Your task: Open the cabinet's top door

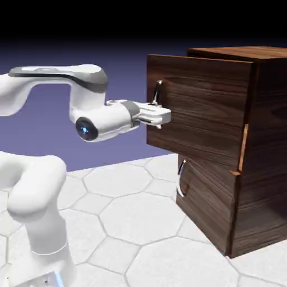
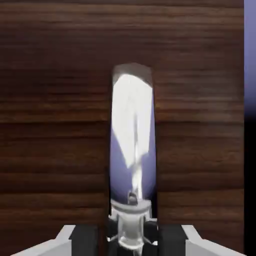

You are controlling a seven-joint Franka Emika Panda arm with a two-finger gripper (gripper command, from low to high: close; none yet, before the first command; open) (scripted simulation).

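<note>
We're mid-pull: the white two-finger end effector (image 1: 158,116) is clamped on the thin curved silver handle (image 2: 133,145) of the tall dark wood-grain top door (image 1: 196,109), which already juts out from the boxy dark-brown wood-grain cabinet (image 1: 263,151). Next we'd judge a steady pull away from the cabinet, grip kept. Handle sits between the fingertips (image 2: 82,237), door face right behind.

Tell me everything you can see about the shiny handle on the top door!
The handle is a thin, curved silver bar that stands upright on the dark wood-grain top door. It shines like a mirror in the hand view. The gripper is shut on its lower part, and the door already stands out from the cabinet.
</note>
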